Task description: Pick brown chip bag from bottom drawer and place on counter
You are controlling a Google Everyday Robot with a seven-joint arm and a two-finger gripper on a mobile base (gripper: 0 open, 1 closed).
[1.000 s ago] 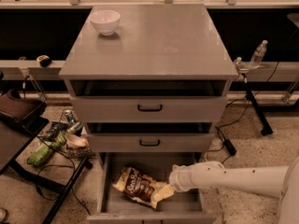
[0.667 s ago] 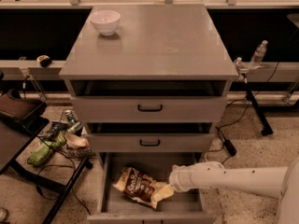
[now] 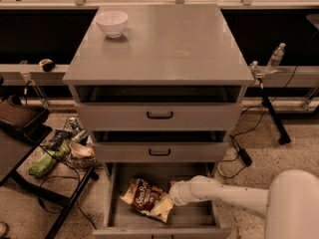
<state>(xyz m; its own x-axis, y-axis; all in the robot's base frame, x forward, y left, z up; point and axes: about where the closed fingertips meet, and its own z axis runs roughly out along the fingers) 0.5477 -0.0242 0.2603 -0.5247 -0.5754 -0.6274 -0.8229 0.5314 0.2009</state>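
Where the bag lies: brown chip bag (image 3: 144,198), crinkly, dark brown centre with white script and cream-yellow edges, lying skewed on the floor of the bottom drawer (image 3: 192,219), left of centre.
Bottom drawer: lower centre of the frame, pulled out, deep, plain grey metal walls.
Gripper: gripper (image 3: 172,195) at the tip of a smooth white tubular arm reaching in from the lower right, inside the drawer, against the bag's right edge; whether it has hold of the bag cannot be told.
Counter: counter (image 3: 169,49), a flat, smooth grey rectangle with faint stains, upper centre.
Bowl: bowl (image 3: 111,23), round, white, on the counter's upper left corner.
Table: table (image 3: 15,156), dark, at the left edge.
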